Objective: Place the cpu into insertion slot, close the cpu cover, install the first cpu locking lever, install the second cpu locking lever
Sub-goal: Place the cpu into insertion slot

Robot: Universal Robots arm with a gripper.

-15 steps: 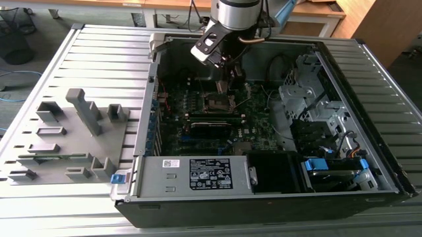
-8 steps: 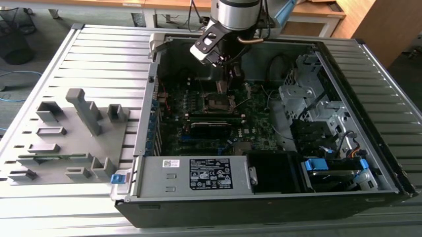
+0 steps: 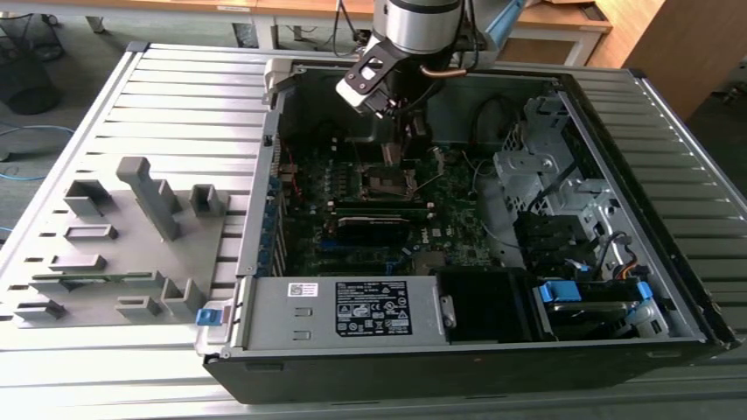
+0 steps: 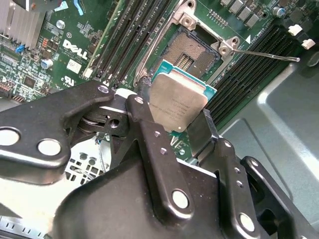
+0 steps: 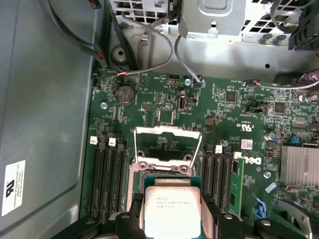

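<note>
Gripper (image 4: 173, 118) fingers clenching cpu (image 4: 178, 97) by opposite edges, holding it just above open insertion slot (image 4: 193, 54); cpu cover (image 5: 167, 160) standing raised. Risks: chip seating skewed, bending socket contacts; thin edge-grip slipping, dropping chip onto motherboard (image 5: 164, 99).

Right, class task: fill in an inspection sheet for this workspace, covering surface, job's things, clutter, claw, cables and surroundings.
Surface: slatted metal table bearing an open computer case.
Job's things: cpu held over the insertion slot, not seated; cpu cover standing open; a locking lever swung out.
Clutter: grey fixture block on the table at the exterior view's left.
Claw: claw shut on the cpu's edges.
Cables: dark cable along the case wall.
Surroundings: wire bin and wooden furniture beyond the table.
</note>
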